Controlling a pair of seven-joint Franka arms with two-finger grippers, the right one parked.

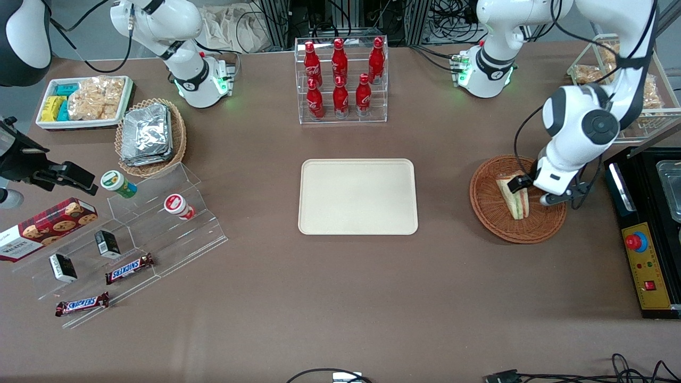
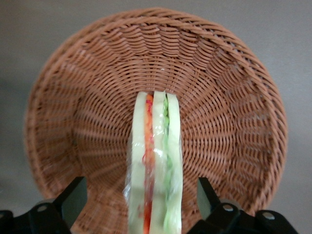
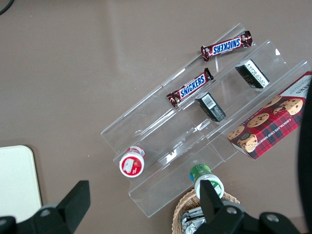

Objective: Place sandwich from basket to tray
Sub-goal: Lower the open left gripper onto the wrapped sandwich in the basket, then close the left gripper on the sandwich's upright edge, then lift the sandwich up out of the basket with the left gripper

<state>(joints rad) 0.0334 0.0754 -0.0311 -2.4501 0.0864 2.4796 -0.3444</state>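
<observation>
The sandwich [image 2: 156, 165] stands on edge in the basket [image 1: 492, 213], a thin wedge with its layers showing: pale bread outside, an orange-red stripe and a green one between. Clear film wraps it, glossy and a bit crinkled, so I'd judge it light, soft and somewhat slick, easy to squash if pinched hard. The gripper [image 1: 532, 191] is still well above the sandwich, coming toward it, with its fingers [image 2: 73, 197] spread wide, one on each side of the wedge and neither touching it.

The flat bread faces look like the place to take hold, pressing across the layers where the slices back each other up. A squeeze on the filling edge or the thin tip would likely crush it or let the film slide.

The basket is round and shallow, reddish-brown wicker with a tight ribbed weave and a rolled rim. Its rough floor should keep the wedge from skating away as the fingers come together. The tray [image 1: 357, 196] lies well apart on the brown tabletop [image 1: 340, 298], toward the parked arm's end: smooth cream plastic, rectangular, rounded corners, low rim, nothing on it.
</observation>
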